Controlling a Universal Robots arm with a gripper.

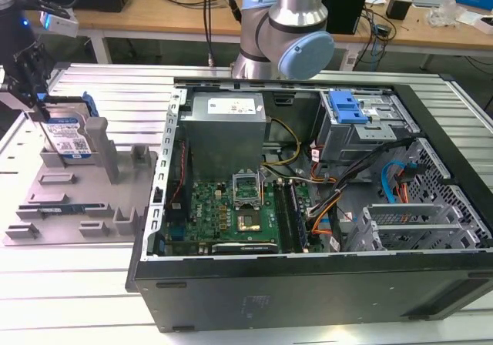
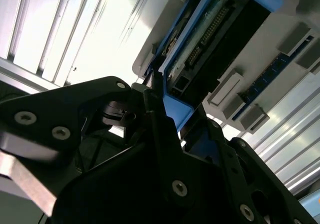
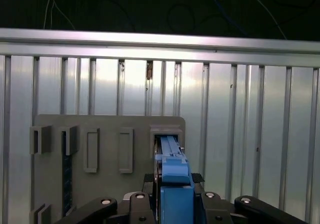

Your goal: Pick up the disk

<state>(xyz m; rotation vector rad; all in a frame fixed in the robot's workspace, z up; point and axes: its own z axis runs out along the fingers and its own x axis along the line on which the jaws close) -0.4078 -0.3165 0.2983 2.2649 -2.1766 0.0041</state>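
Claw (image 1: 35, 102) clamped on the disk (image 1: 69, 139), fingers (image 3: 150, 204) gripping its blue rails. Disk stands on edge in the grey tray (image 1: 73, 206), at the tray's far corner. Tray sits on the worktop (image 1: 77, 299) beside the open computer case (image 1: 323, 206).

Bright overhead light glares off the ribbed table (image 2: 75, 39).

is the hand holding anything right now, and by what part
The hand is closed on the disk, which stands on edge in the grey fixture tray, pinching the blue rail at its upper end.
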